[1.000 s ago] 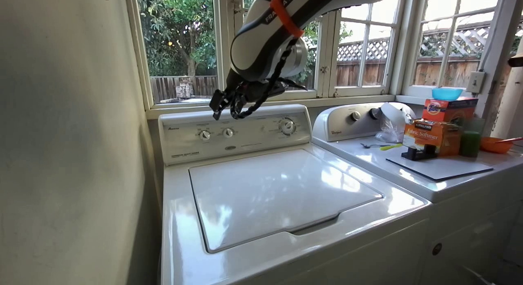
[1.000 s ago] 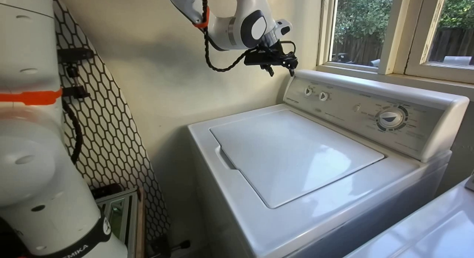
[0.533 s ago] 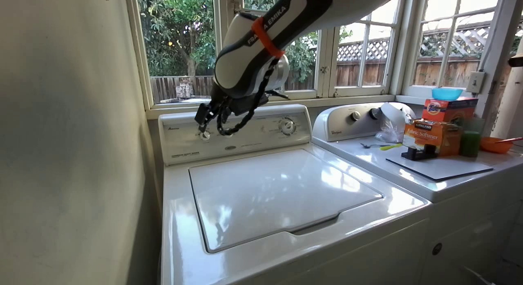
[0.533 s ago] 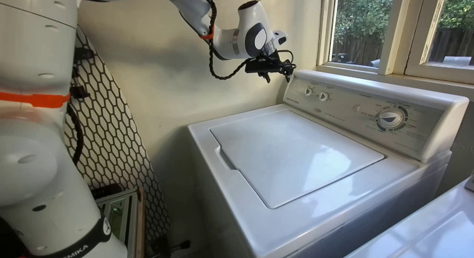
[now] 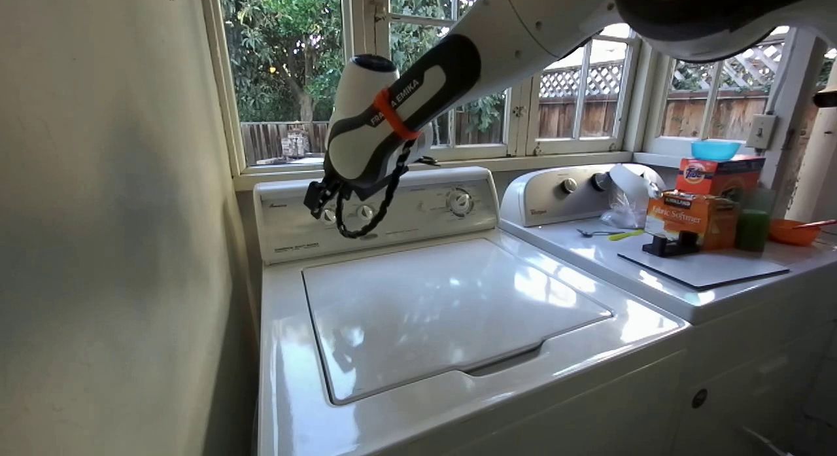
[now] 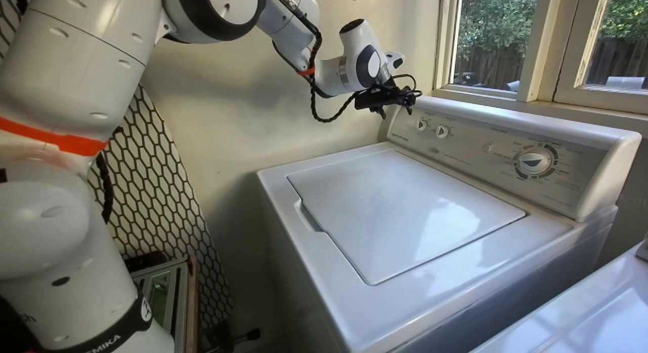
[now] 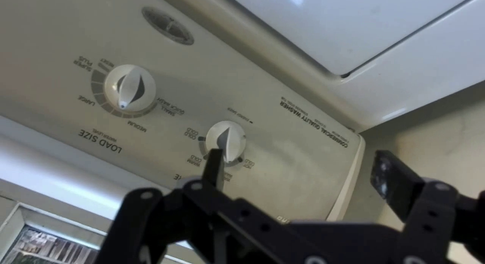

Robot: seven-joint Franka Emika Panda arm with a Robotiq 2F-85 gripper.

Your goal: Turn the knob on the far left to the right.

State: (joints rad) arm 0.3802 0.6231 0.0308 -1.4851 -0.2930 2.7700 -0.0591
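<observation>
The knob [image 7: 226,141] is a small round silver-grey knob with a dark centre on the white washer's panel. In the wrist view its labels stand upside down. It shows at the panel's far left in an exterior view [image 6: 421,125] and is partly hidden by the gripper in an exterior view [image 5: 330,215]. My gripper [image 7: 299,156] is open and empty. In the wrist view one finger [image 7: 214,163] overlaps the knob's lower edge; the other finger [image 7: 398,180] is over the wall. In an exterior view the gripper [image 6: 396,113] is beside the knob, apart from it.
A near-identical second knob [image 7: 130,88] sits beside it, and a large timer dial [image 6: 534,162] is farther along the panel. A wall [image 5: 131,214] stands close on the panel's left. A window [image 5: 288,70] is behind. A dryer [image 5: 543,214] with boxes stands to the right.
The arm has come down and the gripper has moved lower, toward the panel's far-left end, near the knob. The gripper stays open. The knobs show no visible turn.
</observation>
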